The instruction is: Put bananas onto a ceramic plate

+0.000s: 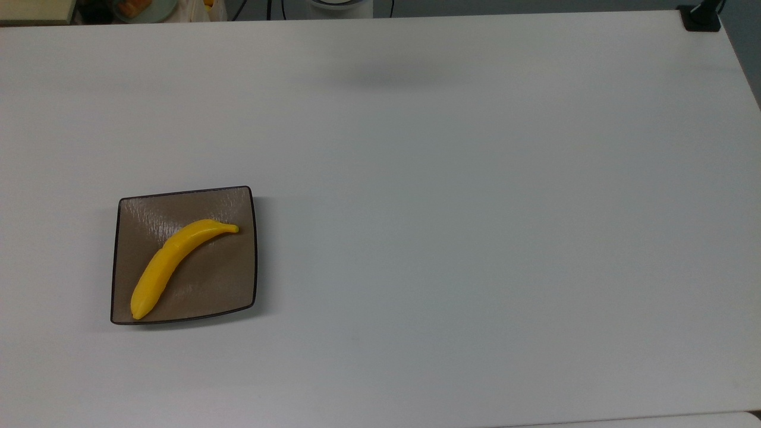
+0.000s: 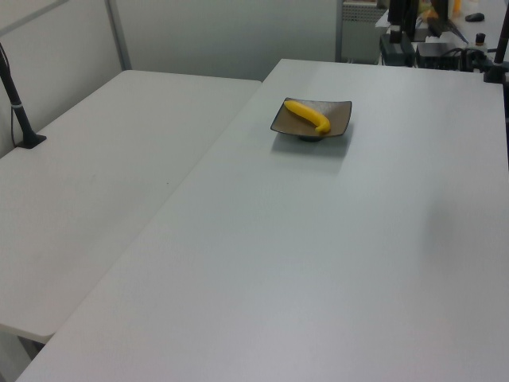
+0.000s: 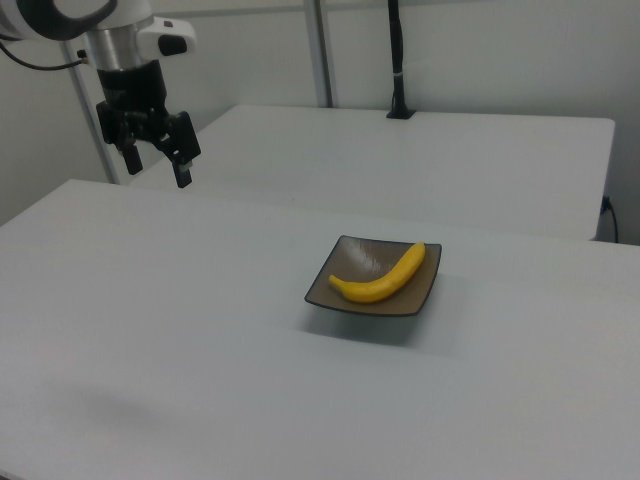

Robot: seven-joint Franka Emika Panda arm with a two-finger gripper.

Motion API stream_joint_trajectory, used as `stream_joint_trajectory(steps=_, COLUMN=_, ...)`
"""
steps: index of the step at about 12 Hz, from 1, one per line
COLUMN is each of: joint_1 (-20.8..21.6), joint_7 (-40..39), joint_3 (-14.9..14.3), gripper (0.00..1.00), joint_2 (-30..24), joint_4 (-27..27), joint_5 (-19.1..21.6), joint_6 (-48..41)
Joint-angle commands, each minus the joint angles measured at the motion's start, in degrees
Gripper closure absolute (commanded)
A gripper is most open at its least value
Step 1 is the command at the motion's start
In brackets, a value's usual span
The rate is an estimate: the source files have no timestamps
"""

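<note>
Banana (image 1: 177,260) lies on the ceramic plate (image 1: 217,288); pincer (image 3: 156,165) hangs empty, well apart from both.

Right view: pincer sits high at the right view's upper left, pointing down, its two fingers (image 3: 183,172) spread apart with nothing between them. Plate and banana are well away from it, toward the right view's right and lower, resting on the white desk (image 1: 475,238). Banana runs diagonally across the plate, entirely within the dark rim, its narrow end toward the side nearer the pincer in the right view. Second white desk (image 2: 95,183) adjoins behind. No legible writing, brand or label on plate, banana or arm.
</note>
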Motion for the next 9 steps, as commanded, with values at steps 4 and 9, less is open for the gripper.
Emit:
stream_joint_trajectory(steps=4, joint_1=4.33, joint_7=-7.24, joint_3=-3.42, gripper=0.00, joint_2=1.82, joint_4=-3.85, joint_5=0.30, joint_6=8.11)
stream_joint_trajectory(steps=9, joint_1=5.30, joint_7=-7.71, joint_3=-5.10, gripper=0.00, joint_2=1.73, joint_4=-4.29, joint_5=0.30, joint_6=8.21)
